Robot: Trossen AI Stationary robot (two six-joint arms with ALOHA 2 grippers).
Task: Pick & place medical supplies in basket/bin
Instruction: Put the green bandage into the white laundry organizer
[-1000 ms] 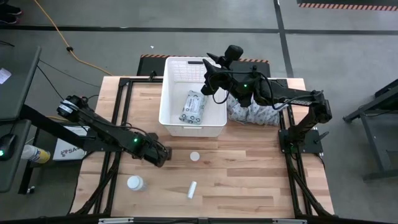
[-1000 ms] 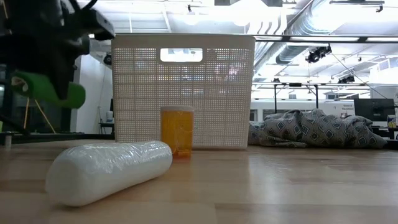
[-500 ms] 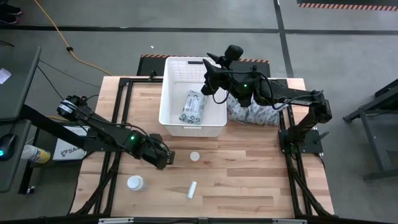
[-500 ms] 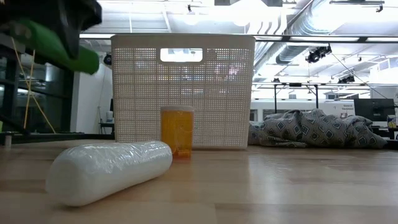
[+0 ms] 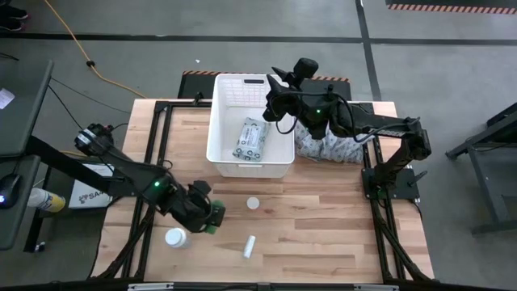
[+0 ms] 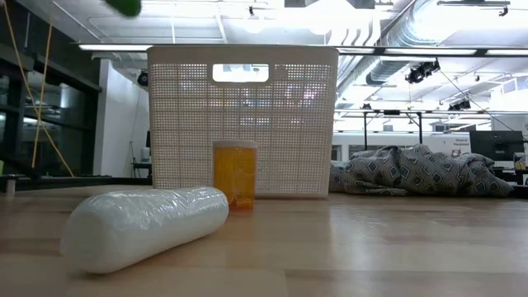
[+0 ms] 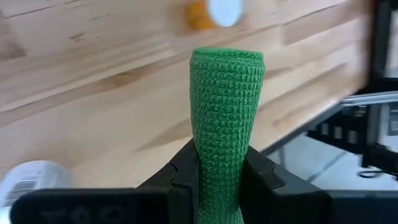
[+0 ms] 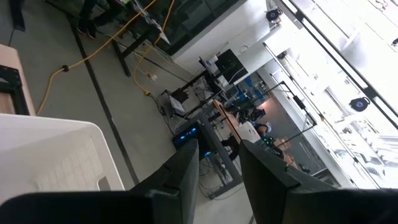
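Note:
The green cylinder [image 7: 225, 112], a textured roll, sits in my shut left gripper [image 7: 221, 183], raised over the table's near-left part [image 5: 208, 218]. Only its tip [image 6: 125, 5] shows in the low view. The white lattice bin [image 5: 250, 125] stands toward the far edge, and the grey-green wipes packet [image 5: 249, 139] lies flat on its floor. An orange bottle with a white cap [image 5: 254, 203] stands upright on the table. A white bottle [image 5: 175, 238] and a white tube [image 5: 250, 246] rest near the near edge. My right gripper [image 5: 275, 97] hangs open above the bin's far right corner. My left gripper pinches the green cylinder between its two fingers [image 7: 180, 180], around its middle. The cylinder lies across the fingers and sticks out on both sides of them. It is lifted clear of the table.
A grey patterned cloth [image 5: 327, 147] lies bunched against the bin's right side, under the right arm. The white tube [image 6: 144, 227] and the orange bottle [image 6: 235, 173] lie between the near edge and the bin. Bare wood shows on the table's near right.
My left gripper has risen with the green cylinder, which climbed almost out of the top of the low view and drifted a little toward the bin's side. The gripper stayed shut on it. The right arm kept still.

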